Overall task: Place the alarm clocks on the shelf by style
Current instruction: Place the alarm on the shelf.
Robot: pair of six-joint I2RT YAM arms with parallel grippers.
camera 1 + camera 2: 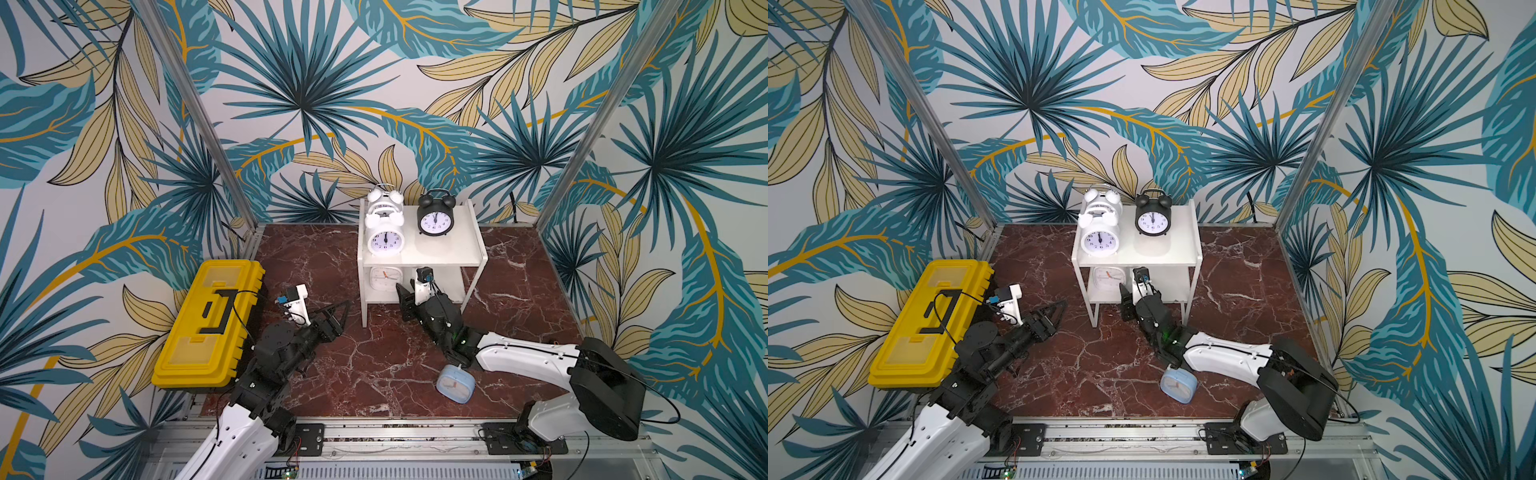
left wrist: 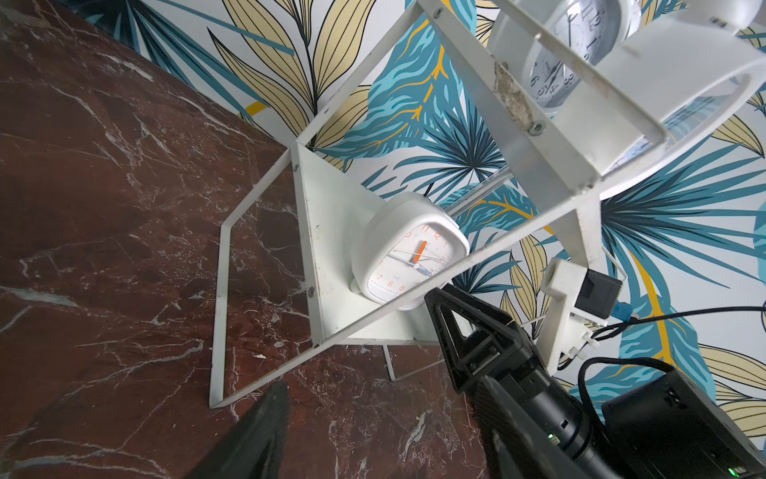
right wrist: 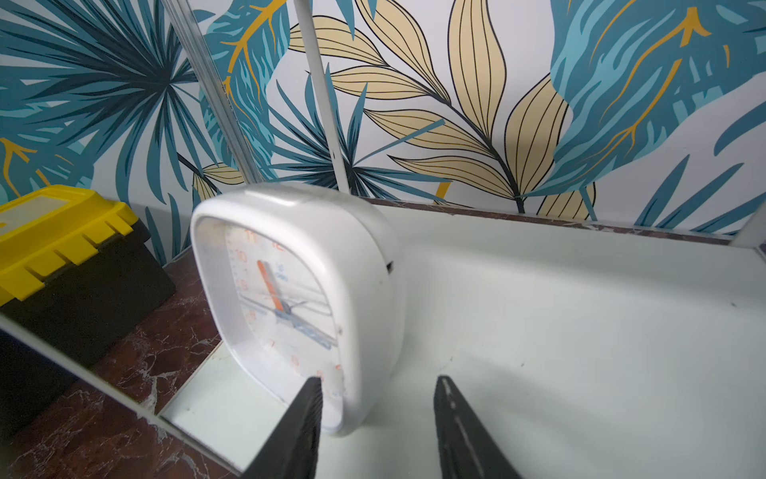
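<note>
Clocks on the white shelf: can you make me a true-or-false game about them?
1. The black round twin-bell clock stands on the top board of the small white two-tier shelf. True.
2. The light-blue rounded-square clock is on the shelf. False: it is on the red-brown marble tabletop.
3. The white rounded-square clock sits on the lower board. True.
4. The right arm's fingers hold the black clock. False: they are open, by the white rounded-square clock.
</note>
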